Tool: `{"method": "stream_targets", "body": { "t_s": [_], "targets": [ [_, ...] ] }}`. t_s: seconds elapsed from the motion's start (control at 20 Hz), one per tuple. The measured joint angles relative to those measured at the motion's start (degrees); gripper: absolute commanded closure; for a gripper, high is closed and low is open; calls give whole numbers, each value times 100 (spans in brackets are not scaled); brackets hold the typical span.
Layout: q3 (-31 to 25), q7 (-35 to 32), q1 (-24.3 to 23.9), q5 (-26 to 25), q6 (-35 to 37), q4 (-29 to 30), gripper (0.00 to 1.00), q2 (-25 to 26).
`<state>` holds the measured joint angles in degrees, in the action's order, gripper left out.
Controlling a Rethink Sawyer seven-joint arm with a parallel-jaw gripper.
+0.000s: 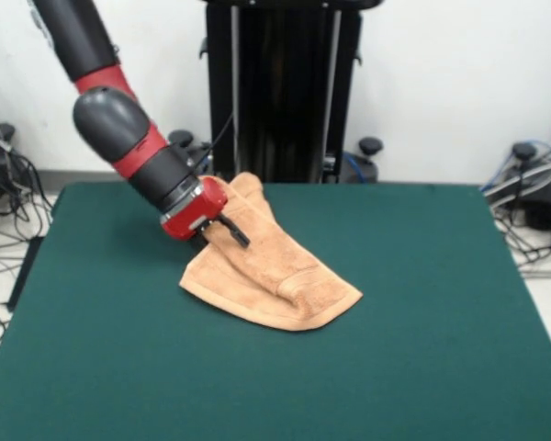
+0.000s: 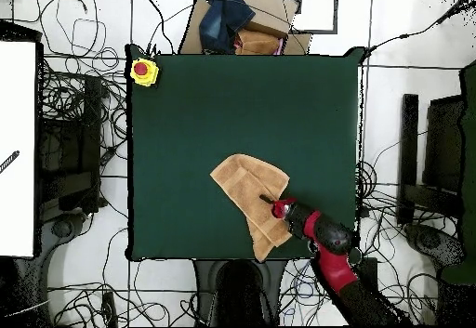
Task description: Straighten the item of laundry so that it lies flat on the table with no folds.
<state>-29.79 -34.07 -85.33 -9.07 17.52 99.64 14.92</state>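
Observation:
The light orange-tan towel [image 1: 277, 272] lies folded over itself on the dark green table [image 1: 422, 349], a little toward the robot's side. One narrow end reaches the table's far edge by the pedestal, and the wider end points to the front. In the overhead view the towel [image 2: 245, 185] lies below the middle of the table [image 2: 204, 111], with a narrow strip running to the bottom edge. My gripper [image 1: 226, 231] is down at the towel's left side in the front view, touching its folded upper layer. In the overhead view my gripper [image 2: 271, 200] is at the towel's right edge. No tag shows.
A yellow box with a red button [image 2: 143, 71] sits on the table's top left corner in the overhead view. A cardboard box with dark cloth [image 2: 244, 22] stands beyond the top edge. The black pedestal [image 1: 280, 92] stands at the far side, and cables lie on the floor around.

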Motion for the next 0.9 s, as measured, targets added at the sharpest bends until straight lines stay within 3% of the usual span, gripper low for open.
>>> {"method": "stream_targets", "body": {
  "t_s": [0.4,0.65,0.9],
  "targets": [
    [-184,0,-1031,-721,-634,89,0,830],
    [-221,-1,-1318,-930,-746,65,0,1093],
    [-367,0,-1458,-1525,-865,-54,0,1329]
  ]
}}
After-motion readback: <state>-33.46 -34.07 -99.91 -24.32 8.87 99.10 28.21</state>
